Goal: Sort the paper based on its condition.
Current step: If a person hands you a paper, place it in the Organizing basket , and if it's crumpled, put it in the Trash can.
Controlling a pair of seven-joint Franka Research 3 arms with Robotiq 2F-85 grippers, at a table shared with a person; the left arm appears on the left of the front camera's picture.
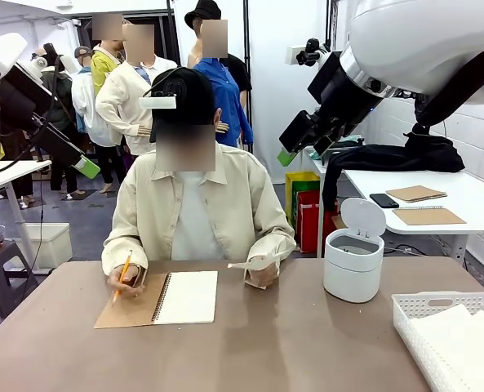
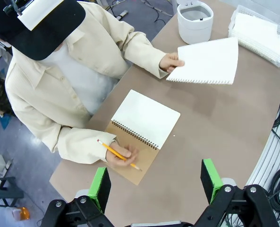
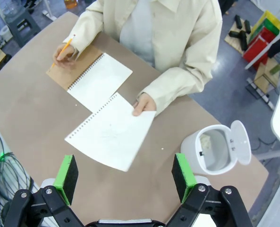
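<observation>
Nearest, the left gripper (image 2: 155, 182) and right gripper (image 3: 124, 171) hang with fingers spread wide, gripping nothing. Farther off, mid-table, the person's hand (image 3: 143, 103) pinches the paper (image 3: 112, 131) by its far edge, just right of the notebook (image 3: 93, 78).

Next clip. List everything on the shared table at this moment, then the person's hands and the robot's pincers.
table: 1, brown, between robot and person
loose sheet: 1, white, faint pencil marks, held at one edge
notebook: 1, white page, brown cover, open before the person
pencil: 1, yellow, held over the notebook's cover
bin: 1, white, lid up, table's right side
basket: 1, white lattice, near right corner
stacked paper: count unclear, white, in the basket
hand with the sheet: 1
hand with the pencil: 1
left pincer: 1, black, green pads, open above the table
right pincer: 1, black, green pads, open above the table
</observation>
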